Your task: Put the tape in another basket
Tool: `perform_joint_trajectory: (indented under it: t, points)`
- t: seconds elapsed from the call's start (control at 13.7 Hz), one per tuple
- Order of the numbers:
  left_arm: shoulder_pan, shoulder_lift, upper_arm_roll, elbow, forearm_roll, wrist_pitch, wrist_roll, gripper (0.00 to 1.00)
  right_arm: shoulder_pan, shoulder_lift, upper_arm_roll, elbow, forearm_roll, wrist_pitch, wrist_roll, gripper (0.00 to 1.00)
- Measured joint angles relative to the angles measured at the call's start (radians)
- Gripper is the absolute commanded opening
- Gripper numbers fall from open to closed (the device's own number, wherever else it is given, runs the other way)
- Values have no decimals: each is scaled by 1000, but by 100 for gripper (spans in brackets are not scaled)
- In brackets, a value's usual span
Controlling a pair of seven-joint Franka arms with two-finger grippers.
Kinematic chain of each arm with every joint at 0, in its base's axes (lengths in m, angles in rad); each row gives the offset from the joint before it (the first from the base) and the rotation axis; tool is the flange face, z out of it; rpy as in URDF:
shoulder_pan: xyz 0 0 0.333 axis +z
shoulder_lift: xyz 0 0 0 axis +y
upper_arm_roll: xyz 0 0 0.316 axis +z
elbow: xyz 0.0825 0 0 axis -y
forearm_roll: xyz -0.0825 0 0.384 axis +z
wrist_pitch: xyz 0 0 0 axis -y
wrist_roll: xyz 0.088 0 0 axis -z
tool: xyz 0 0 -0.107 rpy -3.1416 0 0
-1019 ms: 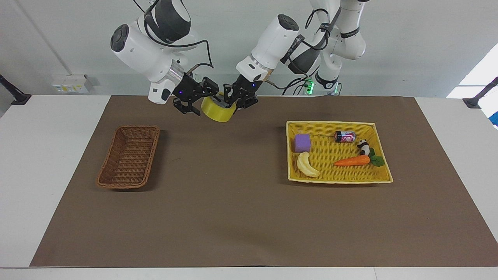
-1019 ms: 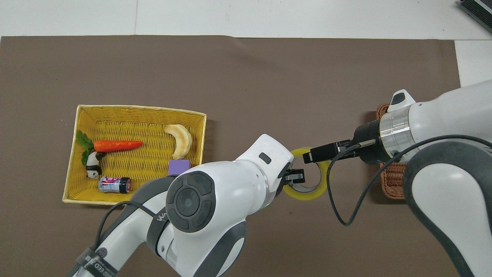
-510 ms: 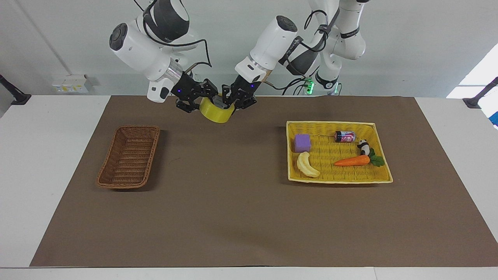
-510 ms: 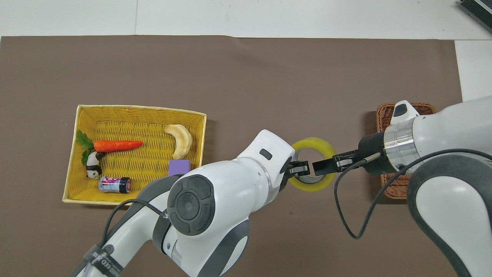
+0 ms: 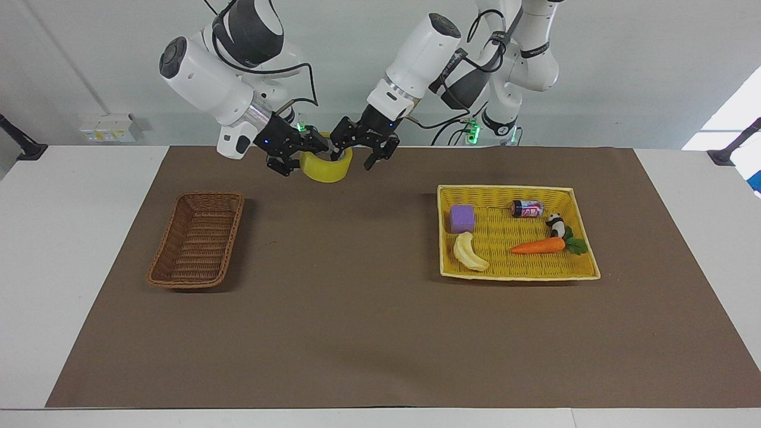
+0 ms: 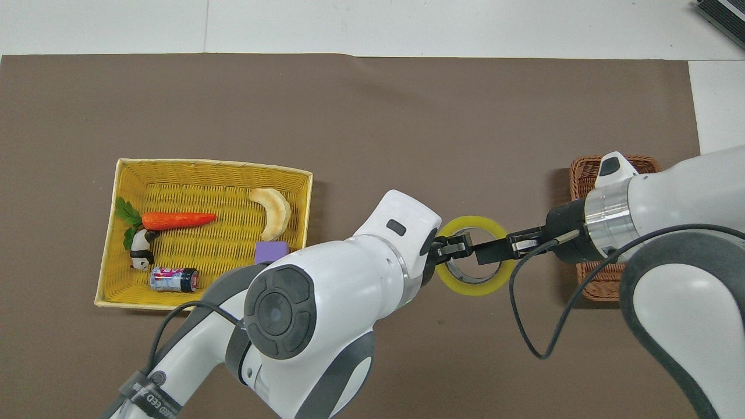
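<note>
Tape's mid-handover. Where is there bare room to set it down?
The brown basket holds nothing, so its whole floor is free. Bare mat lies between it and the yellow basket. That one is crowded: cube, can, panda, carrot, banana.

Tape [image 5: 324, 166] held up in right gripper [image 5: 297, 152]: glossy translucent plastic film, smooth, on a dull grey-white core. Left gripper [image 5: 362, 144] just beside it: matt black fingers; both arms glossy white plastic shells, brushed metal wrist ring. Under both, table cover [image 5: 357, 333]: matt brown, paper-like, 1 faint crease. Toward right arm's end, basket [image 5: 198, 239]: rough brown woven wicker. Toward left arm's end, tray [image 5: 517, 274]: yellow weave, slight sheen.
</note>
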Motion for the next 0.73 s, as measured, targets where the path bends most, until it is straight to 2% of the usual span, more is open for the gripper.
perform_joint_trajectory:
  t: [0.15, 0.44, 0.58, 0.73]
  points:
    - [20, -26, 7, 0, 0, -22, -20, 100, -48, 6, -3, 1, -31, 5, -1, 0]
    - [77, -74, 19, 1, 9, -191, -5, 100, -174, 20, -8, 5, -127, 37, -15, 0]
    - [136, -81, 22, 5, 52, -295, 34, 100, -228, 31, -9, 3, -180, 37, -18, 0]
    - [225, -82, 26, 13, 90, -389, 112, 100, -311, 74, -10, -1, -186, 53, -98, 0]
